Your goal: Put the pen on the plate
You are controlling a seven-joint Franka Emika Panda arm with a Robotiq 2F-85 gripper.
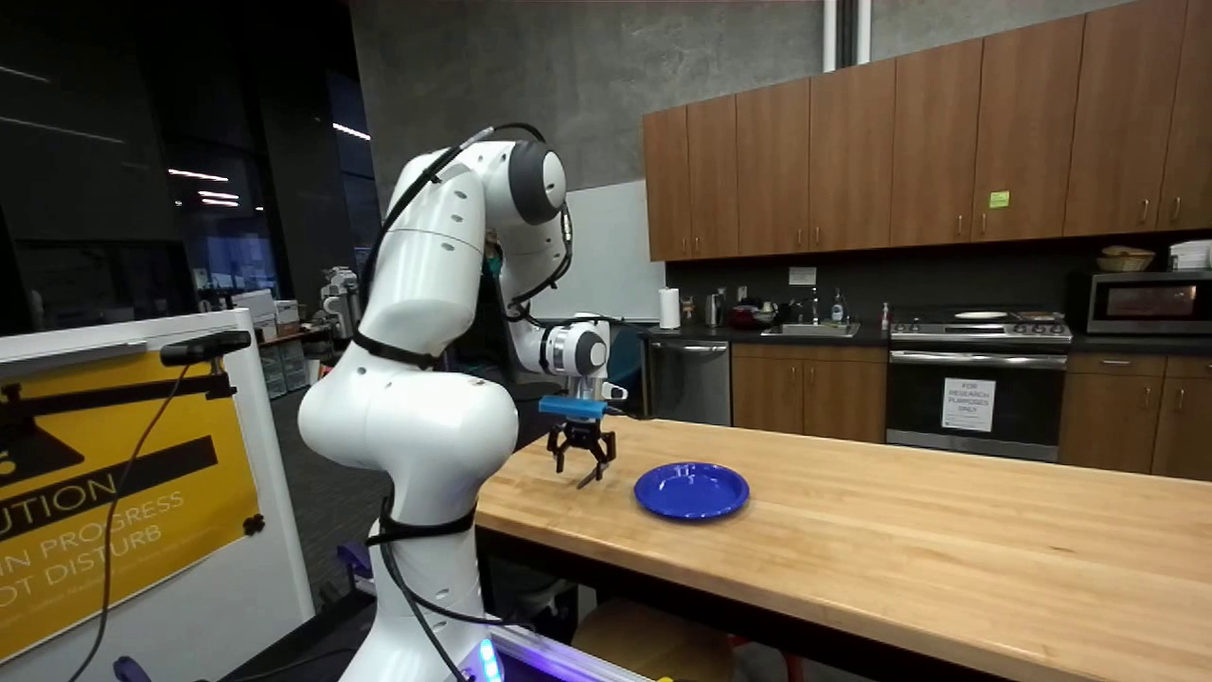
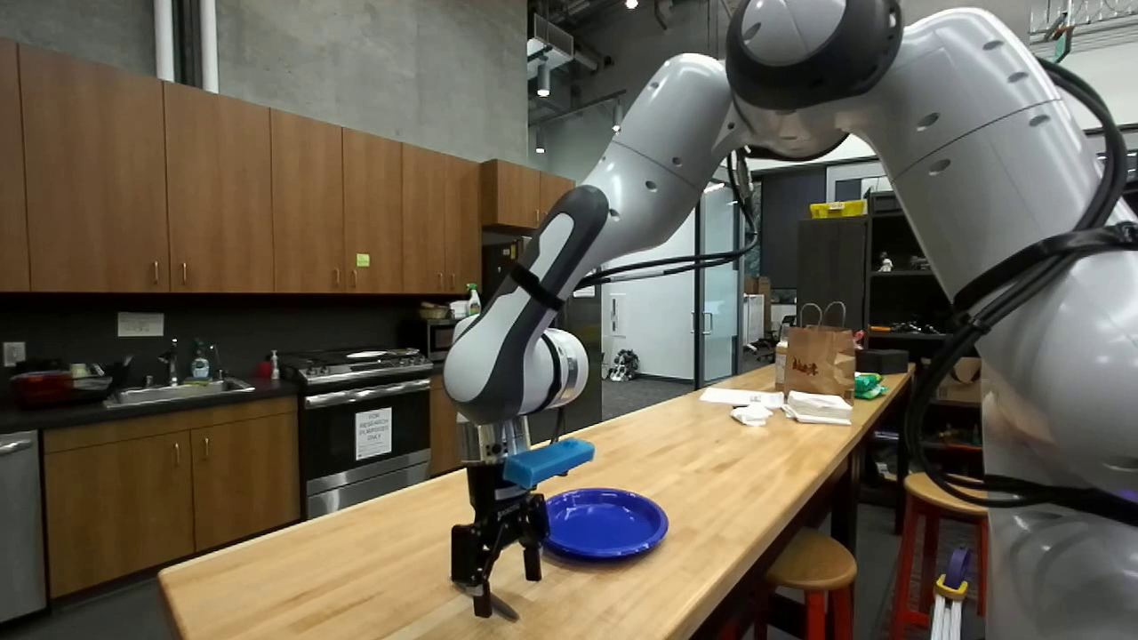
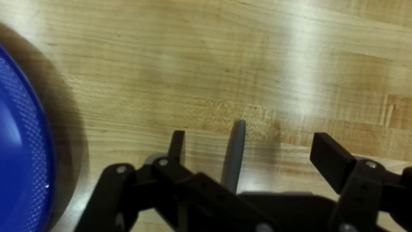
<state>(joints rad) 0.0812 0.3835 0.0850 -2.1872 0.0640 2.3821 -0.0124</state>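
The pen (image 3: 234,158) is a thin grey stick lying on the wooden table. In the wrist view it stands between my two spread fingers, nearer the left one, with a gap on both sides; its lower end is hidden behind the gripper. It also shows under the fingers in both exterior views (image 1: 587,480) (image 2: 503,608). My gripper (image 3: 249,148) is open and low over the table, in both exterior views too (image 1: 582,459) (image 2: 508,587). The blue plate (image 1: 691,493) lies beside the gripper (image 2: 606,524); its edge shows at the left of the wrist view (image 3: 19,154).
The long wooden table (image 1: 909,530) carries the pen and plate. A paper bag (image 2: 818,363) and white napkins (image 2: 816,408) stand at its far end in an exterior view. Stools (image 2: 811,562) stand beside the table. A sign board (image 1: 142,493) stands near the arm's base.
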